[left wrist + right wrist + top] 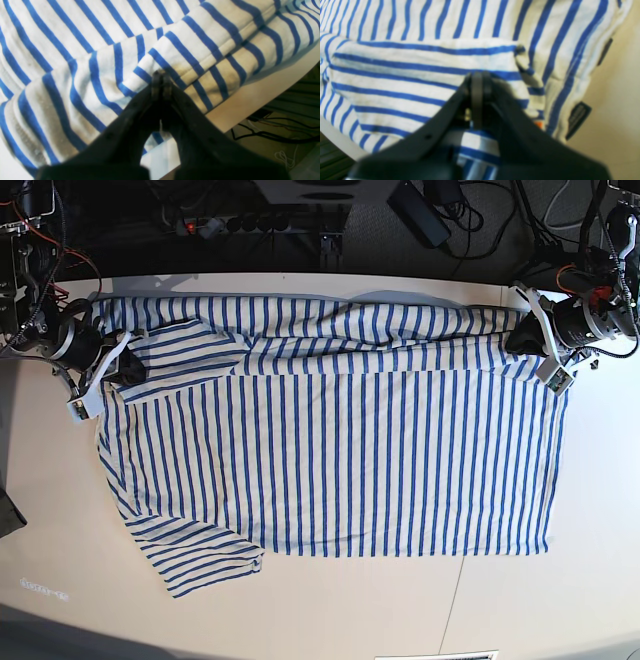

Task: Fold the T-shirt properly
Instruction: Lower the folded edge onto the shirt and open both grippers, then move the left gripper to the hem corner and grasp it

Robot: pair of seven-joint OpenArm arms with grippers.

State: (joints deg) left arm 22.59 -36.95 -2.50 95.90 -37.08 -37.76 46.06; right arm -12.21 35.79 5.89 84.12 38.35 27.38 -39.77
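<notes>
Across the table (330, 610) the T-shirt (330, 450) lies spread, its far edge folded over; the left fingers (160, 75) and right fingers (477, 77) each pinch that limp, light cloth at opposite ends

Even, bright overhead view; both wrist views soft, blurred.
</notes>
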